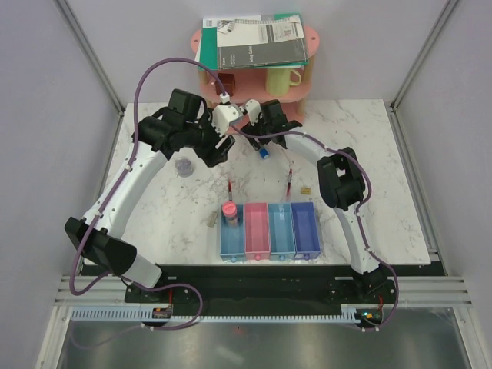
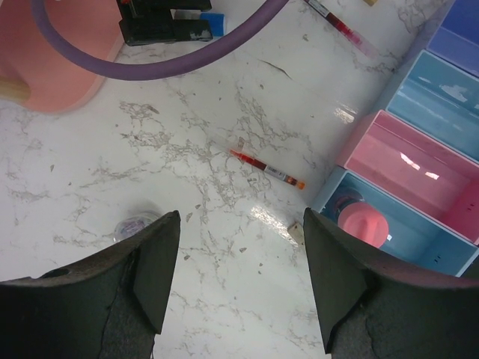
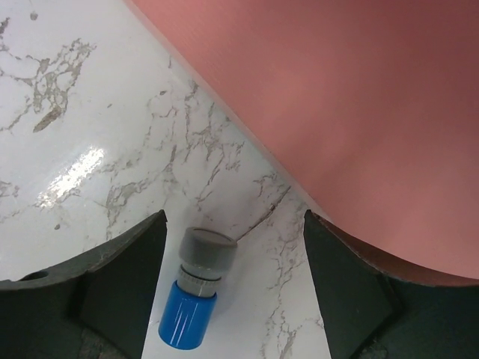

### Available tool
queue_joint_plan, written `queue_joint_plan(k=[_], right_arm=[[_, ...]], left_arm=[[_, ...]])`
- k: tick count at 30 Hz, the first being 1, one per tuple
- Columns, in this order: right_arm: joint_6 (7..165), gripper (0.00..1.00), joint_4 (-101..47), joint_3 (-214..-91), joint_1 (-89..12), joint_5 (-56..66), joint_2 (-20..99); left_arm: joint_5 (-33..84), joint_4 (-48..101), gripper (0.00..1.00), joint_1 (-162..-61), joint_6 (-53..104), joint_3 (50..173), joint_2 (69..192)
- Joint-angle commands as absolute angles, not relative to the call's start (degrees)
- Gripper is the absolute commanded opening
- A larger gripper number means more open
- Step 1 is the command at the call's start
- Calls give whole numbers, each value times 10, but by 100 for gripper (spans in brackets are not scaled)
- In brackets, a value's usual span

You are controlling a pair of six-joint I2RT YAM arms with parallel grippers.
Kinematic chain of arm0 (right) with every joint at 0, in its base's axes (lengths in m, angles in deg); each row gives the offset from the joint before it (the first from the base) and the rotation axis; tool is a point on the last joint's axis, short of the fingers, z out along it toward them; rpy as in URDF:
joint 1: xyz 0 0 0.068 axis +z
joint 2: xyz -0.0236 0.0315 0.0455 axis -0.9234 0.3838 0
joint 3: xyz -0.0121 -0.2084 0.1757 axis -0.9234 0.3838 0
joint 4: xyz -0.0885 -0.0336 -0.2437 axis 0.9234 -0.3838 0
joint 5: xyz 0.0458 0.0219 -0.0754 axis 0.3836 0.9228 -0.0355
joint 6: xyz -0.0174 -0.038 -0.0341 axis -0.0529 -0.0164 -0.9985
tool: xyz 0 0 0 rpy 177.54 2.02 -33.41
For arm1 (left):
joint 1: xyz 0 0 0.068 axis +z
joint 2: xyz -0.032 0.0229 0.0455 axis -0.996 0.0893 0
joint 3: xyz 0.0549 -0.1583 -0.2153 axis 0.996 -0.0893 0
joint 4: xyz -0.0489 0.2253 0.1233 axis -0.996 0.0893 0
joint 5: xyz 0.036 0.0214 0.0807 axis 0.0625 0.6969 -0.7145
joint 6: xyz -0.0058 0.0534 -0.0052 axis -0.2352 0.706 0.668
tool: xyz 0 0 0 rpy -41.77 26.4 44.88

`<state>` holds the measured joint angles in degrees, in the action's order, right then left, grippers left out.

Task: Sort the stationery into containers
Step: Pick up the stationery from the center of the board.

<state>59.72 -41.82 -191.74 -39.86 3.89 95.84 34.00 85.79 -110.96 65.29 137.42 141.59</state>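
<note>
Your right gripper point(image 3: 234, 250) is down by the rack point(image 3: 359, 112), jaws wide. The tube point(image 3: 196, 292) is on the table point(image 3: 90, 112) between the fingers, and neither one touches it. Your left gripper point(image 2: 243, 262) hangs over the table, jaws wide too, nothing in them. Under it you've got one pen point(image 2: 267, 169), the disc point(image 2: 135, 224) by one finger and a tan block point(image 2: 296, 230) by the other. The pink cylinder point(image 2: 363, 226) sits in the blue tray point(image 2: 426, 250). The second pen point(image 2: 340, 24) lies farther off.
</note>
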Motion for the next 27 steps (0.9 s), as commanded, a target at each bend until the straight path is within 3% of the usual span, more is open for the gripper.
queue_joint_plan(k=[1,17,27], right_arm=[[581,81,-427,-1928,-401,36,964],[556,75,-451,-1885,-403,49,949],[553,57,-494,-1930,-403,71,968]], left_arm=[[359,852,74,-1104,670,1371,1400],[377,850,74,-1098,674,1362,1406],[385,844,73,-1097,675,1351,1407]])
